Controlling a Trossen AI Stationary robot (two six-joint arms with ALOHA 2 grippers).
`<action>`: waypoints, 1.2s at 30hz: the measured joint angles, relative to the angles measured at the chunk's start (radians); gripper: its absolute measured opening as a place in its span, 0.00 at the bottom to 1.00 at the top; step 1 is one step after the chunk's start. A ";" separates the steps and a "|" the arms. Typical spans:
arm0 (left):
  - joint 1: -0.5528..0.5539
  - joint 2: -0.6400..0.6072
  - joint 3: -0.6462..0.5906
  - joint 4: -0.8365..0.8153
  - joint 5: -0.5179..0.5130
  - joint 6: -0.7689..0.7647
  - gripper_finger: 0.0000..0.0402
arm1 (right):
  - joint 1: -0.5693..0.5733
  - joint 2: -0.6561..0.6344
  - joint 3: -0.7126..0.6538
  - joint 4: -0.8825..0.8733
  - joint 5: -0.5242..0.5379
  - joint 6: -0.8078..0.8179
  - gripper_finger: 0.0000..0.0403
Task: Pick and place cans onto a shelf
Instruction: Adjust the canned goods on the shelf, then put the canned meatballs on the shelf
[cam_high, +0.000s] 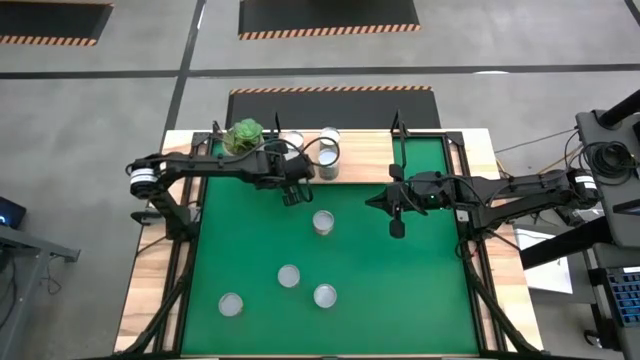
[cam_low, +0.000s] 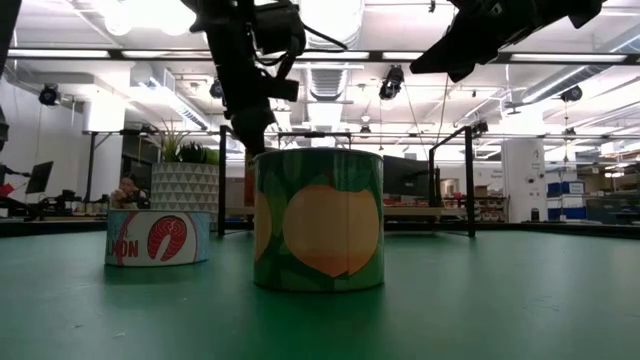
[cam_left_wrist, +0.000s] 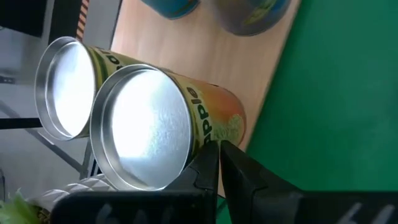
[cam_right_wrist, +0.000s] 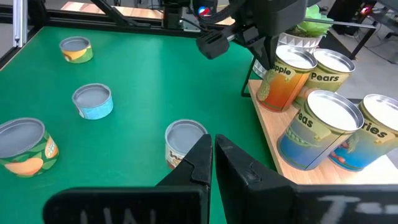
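The light-wood shelf (cam_high: 360, 150) lies along the far edge of the green mat. Standing on it are an apple can (cam_right_wrist: 281, 84), a pears can (cam_right_wrist: 333, 70), a peas can (cam_right_wrist: 318, 127) and a fourth can (cam_right_wrist: 373, 134). Several more cans stand on the mat: (cam_high: 322, 222), (cam_high: 289, 276), (cam_high: 325, 295), (cam_high: 231, 304). My left gripper (cam_high: 292, 196) is shut and empty. It slants down at the near side of the apple can (cam_left_wrist: 155, 124). My right gripper (cam_right_wrist: 212, 146) is shut and empty, hanging level above the mat's right half (cam_high: 374, 202). My left gripper's shut fingers (cam_left_wrist: 211, 158) stand beside the apple can's wall, just under its top rim (cam_left_wrist: 196, 134). They slant down from the mat side. Whether they touch the can I cannot tell.
A white pot with a green plant (cam_high: 244, 136) stands at the shelf's left end. Thin black posts (cam_high: 397, 125) rise at the shelf's ends. The mat (cam_high: 420, 290) has free room on its right half. In the low view a peach-labelled can (cam_low: 318, 220) and a salmon can (cam_low: 158, 238) stand close.
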 joint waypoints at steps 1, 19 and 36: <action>0.004 0.000 0.000 0.002 0.000 0.000 0.00 | 0.000 0.000 0.000 0.000 0.000 0.000 0.02; -0.071 -0.017 0.000 0.057 0.002 0.008 0.00 | 0.000 0.000 0.000 -0.007 0.000 0.000 0.02; -0.275 -0.342 -0.272 0.684 0.136 0.198 0.00 | -0.002 0.031 -0.007 -0.002 0.154 0.138 0.02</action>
